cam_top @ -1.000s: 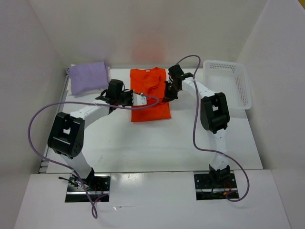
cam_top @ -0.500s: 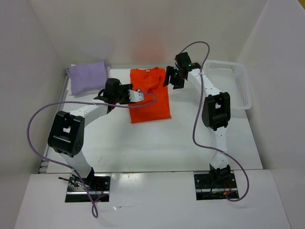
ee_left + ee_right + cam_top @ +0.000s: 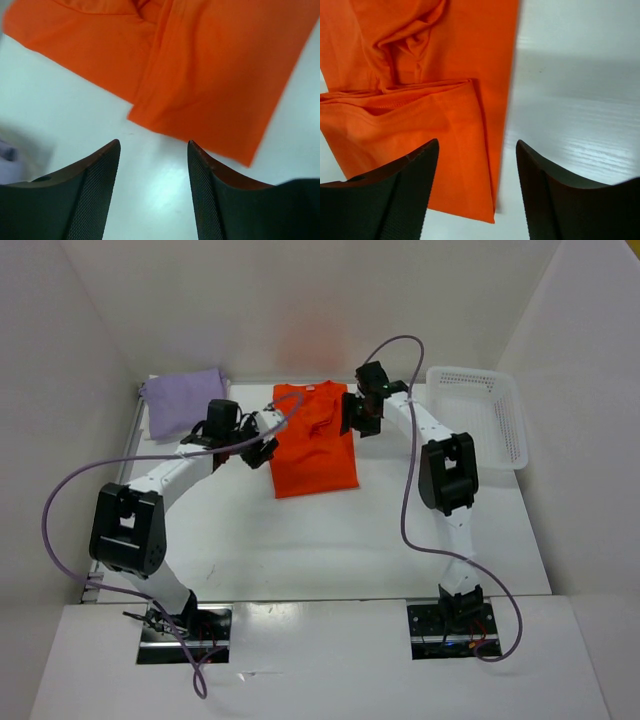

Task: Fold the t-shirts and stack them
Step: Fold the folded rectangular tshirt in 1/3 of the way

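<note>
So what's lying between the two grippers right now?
The orange t-shirt, flat on the table, lies between the left gripper and the right gripper; the top view shows it.

Two short-sleeved cloth t-shirts show: one bright orange t-shirt (image 3: 315, 445) and one light purple t-shirt (image 3: 185, 402). There is one white plastic mesh basket (image 3: 470, 372).

There are two black-and-white robot arms, the left arm (image 3: 125, 530) and the right arm (image 3: 450, 475). Each ends in one pincer, so two in all: the left pincer (image 3: 154, 145) and the right pincer (image 3: 476, 145). Each pincer has two dark textured fingers, making four fingers.

Two purple cables run along the arms, the left cable (image 3: 60, 500) and the right cable (image 3: 405, 510). Everything stands on one white worktop (image 3: 300, 540).
</note>
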`<state>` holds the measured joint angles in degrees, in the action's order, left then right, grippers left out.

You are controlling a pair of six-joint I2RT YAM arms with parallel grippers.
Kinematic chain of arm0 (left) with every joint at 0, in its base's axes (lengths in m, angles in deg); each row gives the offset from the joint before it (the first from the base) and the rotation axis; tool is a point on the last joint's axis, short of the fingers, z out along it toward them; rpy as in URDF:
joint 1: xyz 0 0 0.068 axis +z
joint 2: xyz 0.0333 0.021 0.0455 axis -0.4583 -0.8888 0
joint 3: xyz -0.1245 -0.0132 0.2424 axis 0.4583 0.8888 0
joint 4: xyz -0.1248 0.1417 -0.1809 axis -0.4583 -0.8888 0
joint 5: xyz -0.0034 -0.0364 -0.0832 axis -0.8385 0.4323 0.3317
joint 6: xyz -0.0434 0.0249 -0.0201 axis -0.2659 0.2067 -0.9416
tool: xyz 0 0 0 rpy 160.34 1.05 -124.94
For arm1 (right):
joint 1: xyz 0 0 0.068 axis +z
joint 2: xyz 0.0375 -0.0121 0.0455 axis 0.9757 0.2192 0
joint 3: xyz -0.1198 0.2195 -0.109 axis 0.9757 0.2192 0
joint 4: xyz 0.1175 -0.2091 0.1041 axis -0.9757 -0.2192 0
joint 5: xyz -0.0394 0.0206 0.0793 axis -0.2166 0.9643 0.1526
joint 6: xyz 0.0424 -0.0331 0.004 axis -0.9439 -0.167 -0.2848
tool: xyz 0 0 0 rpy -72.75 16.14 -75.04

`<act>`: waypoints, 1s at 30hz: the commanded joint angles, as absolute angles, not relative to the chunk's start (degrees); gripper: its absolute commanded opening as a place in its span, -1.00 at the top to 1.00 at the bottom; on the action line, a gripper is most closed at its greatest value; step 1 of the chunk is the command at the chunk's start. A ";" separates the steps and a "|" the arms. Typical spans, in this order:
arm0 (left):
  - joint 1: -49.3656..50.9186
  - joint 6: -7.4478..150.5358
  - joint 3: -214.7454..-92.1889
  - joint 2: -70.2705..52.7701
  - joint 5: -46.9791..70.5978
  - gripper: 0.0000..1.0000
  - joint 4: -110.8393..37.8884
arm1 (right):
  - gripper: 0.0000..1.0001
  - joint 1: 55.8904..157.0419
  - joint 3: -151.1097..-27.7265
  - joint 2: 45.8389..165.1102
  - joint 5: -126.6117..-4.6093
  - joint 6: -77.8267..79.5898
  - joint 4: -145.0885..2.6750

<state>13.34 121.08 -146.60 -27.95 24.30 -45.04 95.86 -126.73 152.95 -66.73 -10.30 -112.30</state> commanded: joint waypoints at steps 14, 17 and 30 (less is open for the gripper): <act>32.99 83.02 -167.25 -35.29 53.95 -0.61 -71.35 | -0.21 97.03 -139.64 160.27 -67.37 -6.54 -111.30; 32.99 87.05 -170.13 -41.76 52.50 -0.61 -80.45 | -0.14 96.41 -138.33 160.27 -66.14 -6.54 -110.26; 26.84 84.63 -175.09 -53.75 50.04 -0.64 -67.70 | 0.09 96.94 -135.69 161.41 -67.80 -6.01 -109.11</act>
